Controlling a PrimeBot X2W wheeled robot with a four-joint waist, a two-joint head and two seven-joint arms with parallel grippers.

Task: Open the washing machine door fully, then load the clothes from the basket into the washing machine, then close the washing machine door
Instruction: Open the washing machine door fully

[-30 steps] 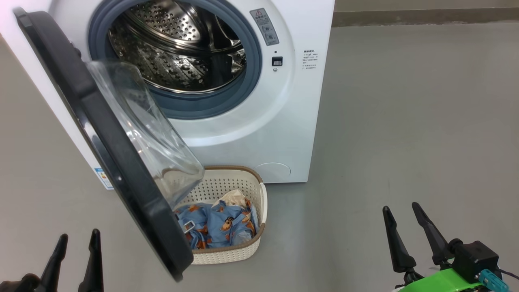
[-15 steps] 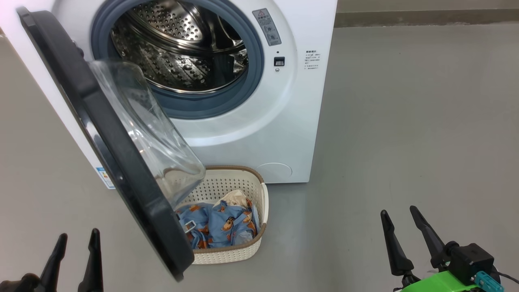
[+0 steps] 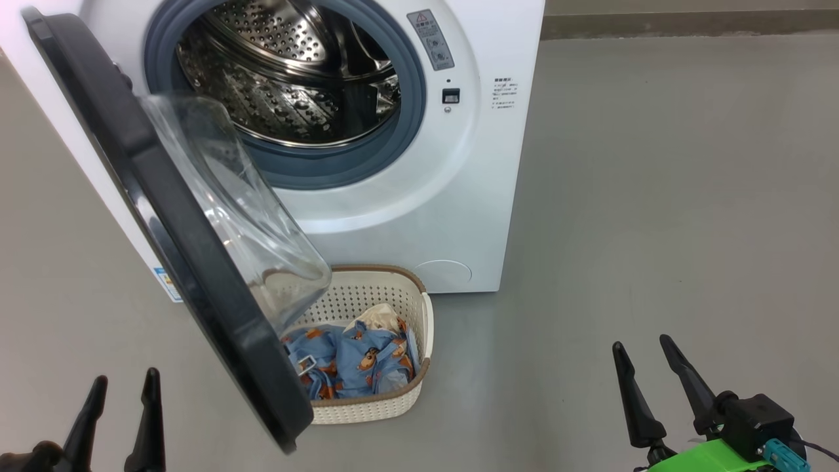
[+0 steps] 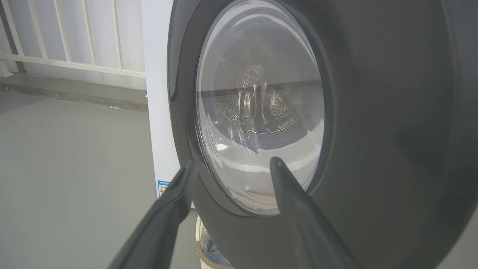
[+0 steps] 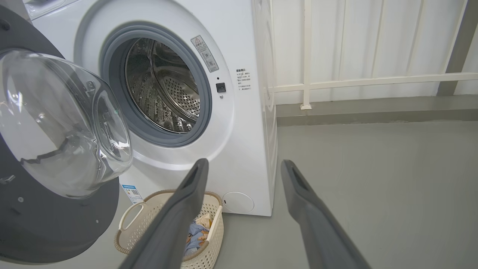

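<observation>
Overhanging basket (image 3: 367, 410) rim: washing machine door (image 3: 187, 262) edge. Left end effector (image 3: 127, 377), right end effector (image 3: 641, 343) released, empty, over open floor (image 3: 655, 196).

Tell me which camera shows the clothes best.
The head view: the clothes lie mostly uncovered in the basket, bear print clear. The right wrist view shows a small patch behind the right gripper. The left wrist view shows a blue sliver under the washing machine door.

The washing machine (image 3: 406, 216) was white with a grey-blue gasket (image 3: 314, 168) and a hole-dotted steel drum (image 3: 282, 105), its door (image 3: 216, 314) black-rimmed around clear glass, and the cream, brown-rimmed basket (image 3: 367, 410) before it held light blue clothes (image 3: 360, 364) printed with orange-brown bears.
</observation>
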